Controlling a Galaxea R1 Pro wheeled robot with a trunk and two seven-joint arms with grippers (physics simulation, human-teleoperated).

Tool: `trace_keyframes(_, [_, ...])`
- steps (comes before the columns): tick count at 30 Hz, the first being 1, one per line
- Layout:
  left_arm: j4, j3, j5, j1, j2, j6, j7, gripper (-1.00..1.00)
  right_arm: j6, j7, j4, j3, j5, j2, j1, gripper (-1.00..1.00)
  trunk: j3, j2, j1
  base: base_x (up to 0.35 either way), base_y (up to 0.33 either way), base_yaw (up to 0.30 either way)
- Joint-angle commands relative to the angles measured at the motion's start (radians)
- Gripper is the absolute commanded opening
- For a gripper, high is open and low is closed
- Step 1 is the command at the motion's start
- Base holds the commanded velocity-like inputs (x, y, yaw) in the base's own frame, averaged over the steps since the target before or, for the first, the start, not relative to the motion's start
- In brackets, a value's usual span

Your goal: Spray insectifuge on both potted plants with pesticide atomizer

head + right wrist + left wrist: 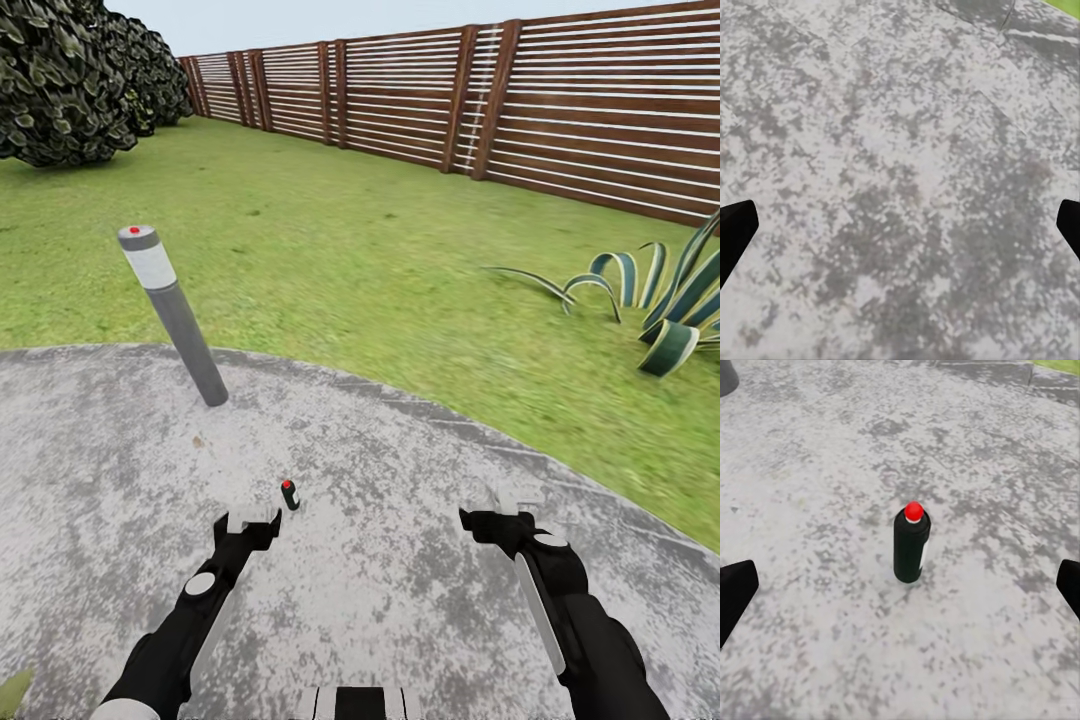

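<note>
The pesticide atomizer (290,494) is a small dark bottle with a red top and a white label, standing upright on the round grey patio (400,590) of the garden. In the left wrist view the atomizer (911,547) is centred ahead of my left gripper (900,592), whose dark fingertips (735,592) are spread wide, well short of it. In the head view my left gripper (252,520) hovers just in front of and left of the bottle. My right gripper (505,500) is open over bare paving (900,187). The potted plants are out of view.
A grey bollard lamp (175,315) with a red dot leans at the patio's far left edge. Lawn (350,250) stretches to a slatted brown fence (500,90). A striped agave (650,300) grows at the right, dark bushes (60,80) at the far left.
</note>
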Motion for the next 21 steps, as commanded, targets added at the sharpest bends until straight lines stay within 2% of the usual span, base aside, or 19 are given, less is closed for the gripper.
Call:
trace_keyframes(1, [0.0,0.0,0.001,-0.001,0.0,-0.002,0.001,1.0,0.005,0.0,-0.001,0.0,0.0,0.0,0.0,1.0,-0.004,-0.008,0.004,0.0,0.0,0.0])
trace_keyframes(13, [0.0,0.0,-0.001,-0.001,0.0,-0.002,0.002,1.0,0.005,0.0,-0.002,0.0,0.001,0.0,0.0,1.0,-0.006,-0.008,0.004,0.0,0.0,0.0])
trace_keyframes(21, [0.0,0.0,0.0,-0.001,0.0,-0.002,0.001,1.0,0.005,0.0,-0.001,0.0,0.0,0.0,0.0,1.0,-0.017,-0.008,0.004,0.0,0.0,0.0])
